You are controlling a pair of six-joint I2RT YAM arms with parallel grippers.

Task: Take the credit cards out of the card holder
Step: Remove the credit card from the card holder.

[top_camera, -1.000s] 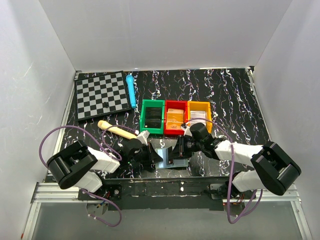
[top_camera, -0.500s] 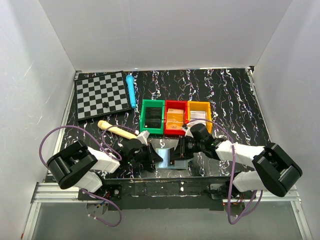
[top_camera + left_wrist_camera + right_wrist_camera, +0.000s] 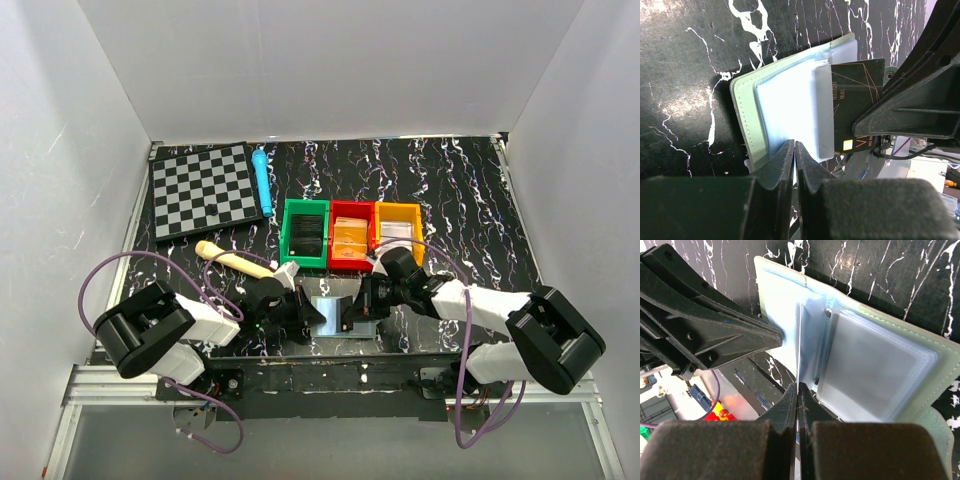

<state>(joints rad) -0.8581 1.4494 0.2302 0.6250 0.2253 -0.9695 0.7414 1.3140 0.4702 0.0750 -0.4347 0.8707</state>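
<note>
The card holder [image 3: 329,304] lies open on the black marbled table [image 3: 460,200], down at the 6 o'clock edge, right between the two arms. Its grey-green cover faces the tabletop and the pale blue inside faces up.

The left gripper [image 3: 794,150] comes in from the holder's 9 o'clock. Its fingers are pressed together on the edge of the near pale blue panel, pinning that side down.

The right gripper [image 3: 799,390] reaches in from 3 o'clock. Its fingers are squeezed tight on a thin sheet that stands edge-on at the holder's middle fold. From the left wrist view this looks like the dark card [image 3: 860,95], which has gold lines and a small chip. It stands partly out of a clear sleeve, right against the right arm's black fingers.

At the holder's 12 o'clock three small bins sit side by side and touching: a green bin [image 3: 305,205], a red bin [image 3: 350,206] and an orange bin [image 3: 398,207]. A wooden stick [image 3: 235,260] lies at about 10 o'clock, near the left arm. Further back at 10 o'clock are a checkerboard [image 3: 203,188] and a blue pen [image 3: 262,182] just beside it.
</note>
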